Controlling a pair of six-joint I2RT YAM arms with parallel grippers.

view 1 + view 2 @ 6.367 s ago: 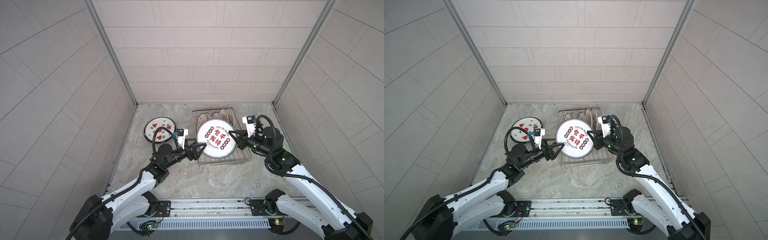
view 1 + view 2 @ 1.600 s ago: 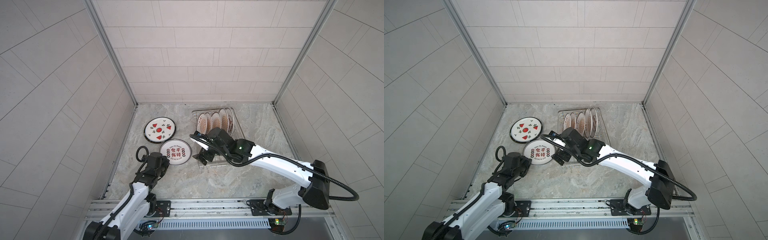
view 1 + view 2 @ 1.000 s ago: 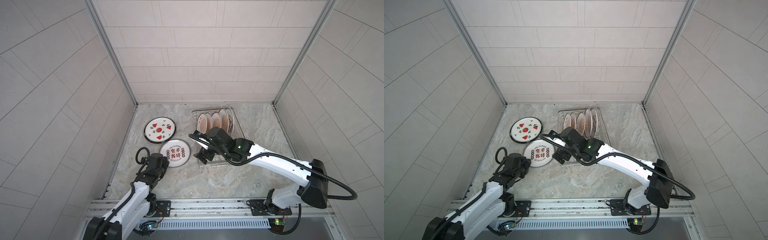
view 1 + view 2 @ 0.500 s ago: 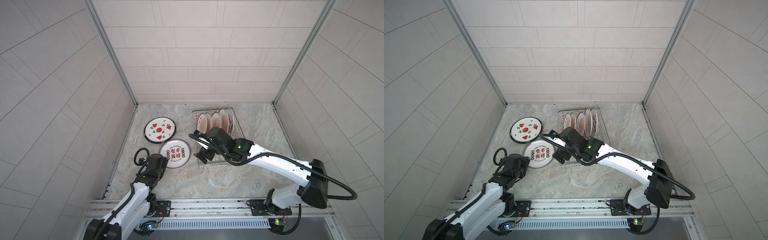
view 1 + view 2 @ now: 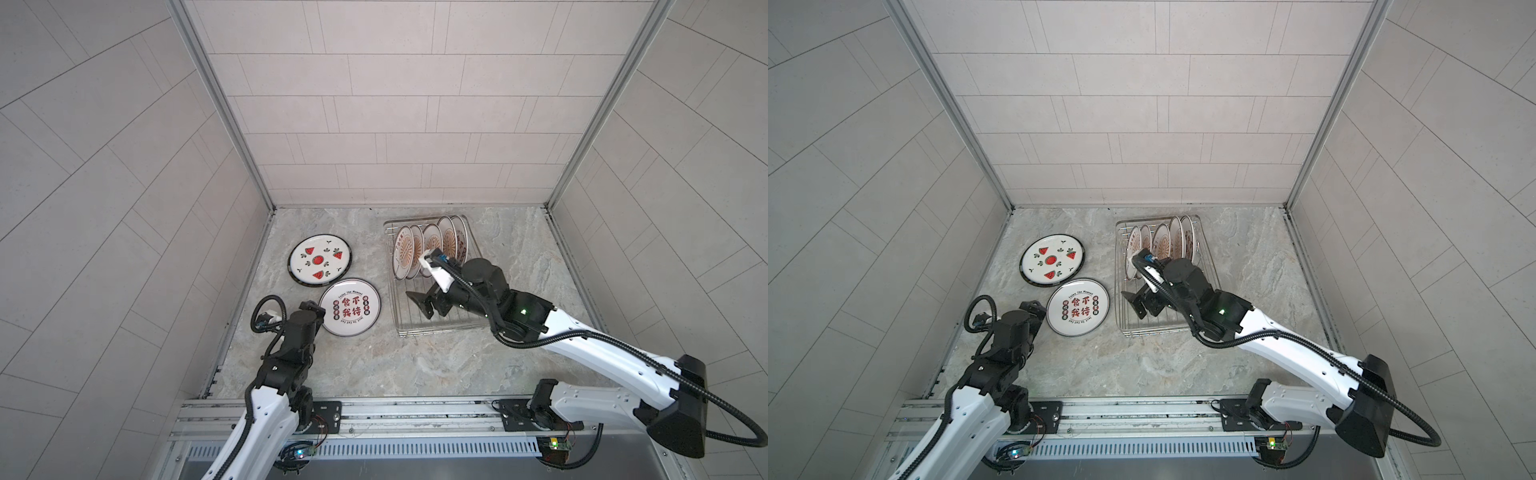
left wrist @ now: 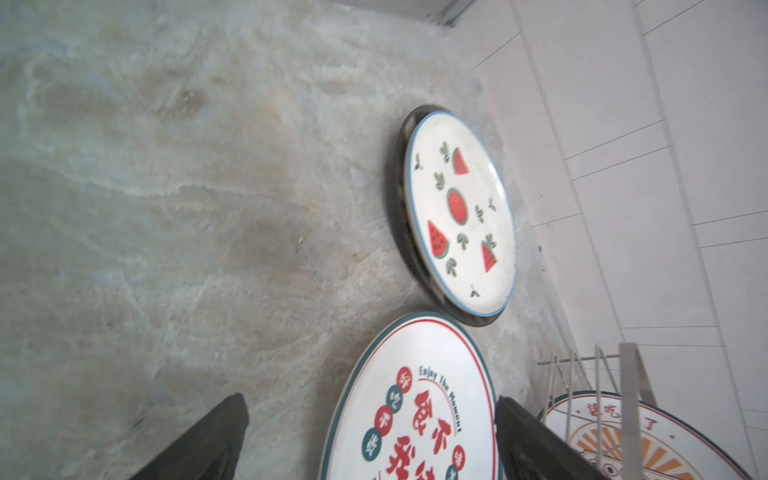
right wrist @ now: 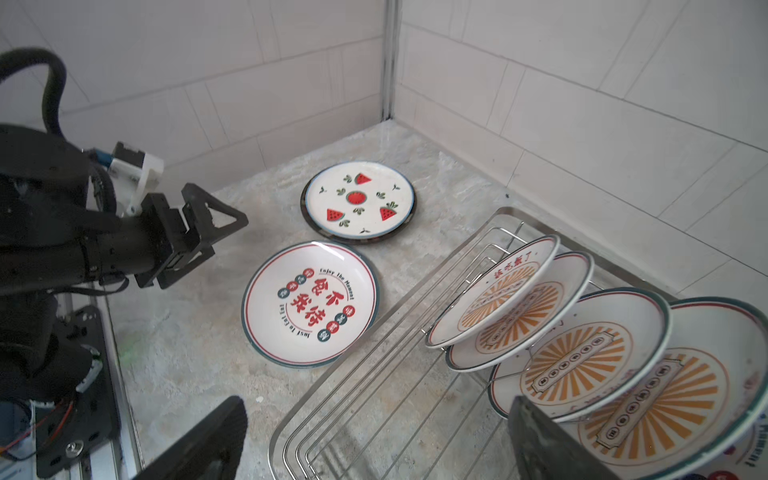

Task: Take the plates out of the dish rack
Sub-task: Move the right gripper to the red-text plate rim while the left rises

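The wire dish rack [image 5: 436, 330] [image 5: 1158, 330] stands right of centre in both top views. Several orange sunburst plates [image 5: 409, 253] [image 7: 577, 370] stand upright in its far half. A watermelon plate [image 5: 320, 260] [image 6: 461, 212] and a plate with red Chinese characters [image 5: 350, 306] [image 7: 309, 303] lie flat on the table left of the rack. My left gripper [image 5: 313, 309] [image 6: 369, 400] is open at the character plate's near-left rim, holding nothing. My right gripper [image 5: 422, 305] [image 7: 376, 401] is open above the rack's bare near end.
Tiled walls close in the marble table [image 5: 374, 365] on the left, back and right. A metal rail [image 5: 395, 409] with both arm bases runs along the front edge. The two flat plates almost touch each other.
The character plate, earlier held up over the rack by both grippers, now lies on the table. The left gripper has opened in the last second. The right gripper has shifted right, over the rack.
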